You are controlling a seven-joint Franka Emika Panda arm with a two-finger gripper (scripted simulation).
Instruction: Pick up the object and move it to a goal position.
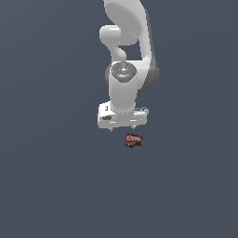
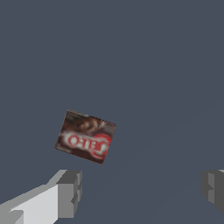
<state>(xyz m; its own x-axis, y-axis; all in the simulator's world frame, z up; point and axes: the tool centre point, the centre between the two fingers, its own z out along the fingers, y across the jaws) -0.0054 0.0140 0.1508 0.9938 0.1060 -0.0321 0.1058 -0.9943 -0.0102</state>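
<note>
Dark brown-red, the object (image 2: 85, 136) is lying flat, probably light, stiff and boxy. The gripper (image 2: 142, 190) is hanging spread wide and holding nothing; I'd be pinching its two long sides.

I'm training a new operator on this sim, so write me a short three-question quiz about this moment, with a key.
1. True or false: the gripper already grips the block.
2. In the wrist view, how do the jaws stand? A) wide apart B) closed on the block C) hidden
3. Fill in: in the exterior view, the block lies just below the gripper and slightly toward that view's ____.

Key:
1. False. In the wrist view the block lies flat on the grey floor, ahead of the fingers, untouched.
2. A
3. right
</note>
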